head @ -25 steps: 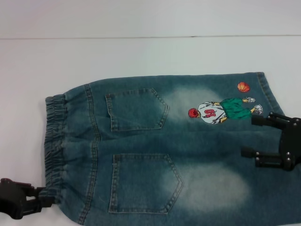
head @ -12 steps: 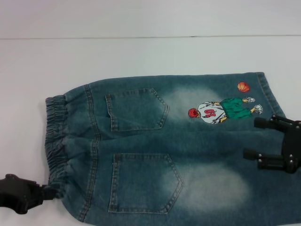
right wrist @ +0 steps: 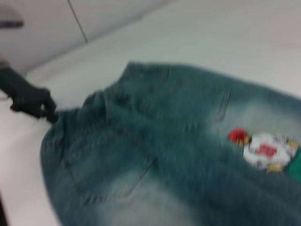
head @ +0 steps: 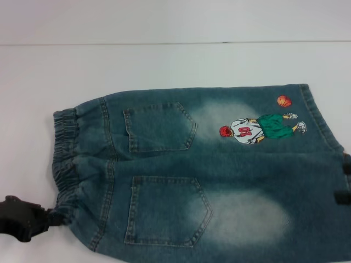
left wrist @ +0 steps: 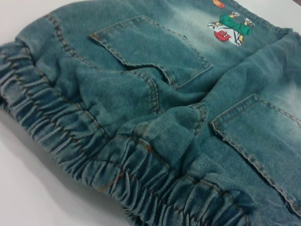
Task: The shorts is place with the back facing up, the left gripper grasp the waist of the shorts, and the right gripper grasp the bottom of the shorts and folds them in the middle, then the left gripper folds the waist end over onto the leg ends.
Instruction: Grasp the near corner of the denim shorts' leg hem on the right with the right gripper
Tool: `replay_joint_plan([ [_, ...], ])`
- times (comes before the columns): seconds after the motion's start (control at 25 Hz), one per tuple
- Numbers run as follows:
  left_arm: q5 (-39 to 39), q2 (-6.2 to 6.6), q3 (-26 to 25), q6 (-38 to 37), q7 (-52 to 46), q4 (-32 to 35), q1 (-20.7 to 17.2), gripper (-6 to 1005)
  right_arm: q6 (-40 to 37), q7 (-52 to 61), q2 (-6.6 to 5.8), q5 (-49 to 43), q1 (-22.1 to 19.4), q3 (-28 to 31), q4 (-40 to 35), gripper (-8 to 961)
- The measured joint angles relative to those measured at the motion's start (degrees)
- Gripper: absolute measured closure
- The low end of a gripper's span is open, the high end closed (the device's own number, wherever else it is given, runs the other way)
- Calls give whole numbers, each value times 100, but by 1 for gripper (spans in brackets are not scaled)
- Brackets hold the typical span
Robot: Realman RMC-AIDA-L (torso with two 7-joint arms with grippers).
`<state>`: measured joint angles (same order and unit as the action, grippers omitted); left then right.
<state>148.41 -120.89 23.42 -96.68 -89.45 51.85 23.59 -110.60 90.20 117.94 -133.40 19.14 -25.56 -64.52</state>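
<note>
Blue denim shorts (head: 208, 164) lie back side up on the white table (head: 164, 66), two back pockets showing. The elastic waist (head: 64, 164) points left and the leg ends point right. My left gripper (head: 54, 217) sits at the near corner of the waist, shut on the elastic band. The right wrist view shows the left gripper (right wrist: 49, 114) pinching that corner of the shorts (right wrist: 164, 141). The left wrist view looks closely along the gathered waist (left wrist: 94, 155). Only a dark sliver of my right gripper (head: 345, 181) shows at the right edge, over the leg ends.
An embroidered basketball player (head: 258, 129) and a small orange ball patch (head: 283, 101) mark the far leg. Bare white tabletop lies beyond and left of the shorts, up to the table's back edge (head: 175, 43).
My right gripper has slid right, from over the leg ends to almost out of the head view. The left gripper has stayed at the waist corner, which is slightly bunched.
</note>
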Motion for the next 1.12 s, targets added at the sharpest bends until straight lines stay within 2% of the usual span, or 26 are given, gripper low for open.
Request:
replay_joint_plan([
  [0.24,1,5,64,59,20,-8,43,918,-318,1424,-99,-1051,151,-610,-789,102],
  [0.4,3,5,69,83,21,-8,78,918,-322,2017,-142,-1573,239,-1108,-825,102],
  [0.72,3,12,66,118,22,-8,93,918,-337,2669,-135,-2263,281,-1699,-790,102],
  [0.84,3,7,66,127,28,-8,96,918,-319,2766,-72,-2444,288,-1810,-767,101],
  [1.0,2,-10,66,135,33,-8,105,919,-305,2735,93,-2627,330,-1850,-767,101],
  [1.12,4,-24,67,137,44,-8,90,919,-297,2704,139,-2665,362,-1855,-740,101],
])
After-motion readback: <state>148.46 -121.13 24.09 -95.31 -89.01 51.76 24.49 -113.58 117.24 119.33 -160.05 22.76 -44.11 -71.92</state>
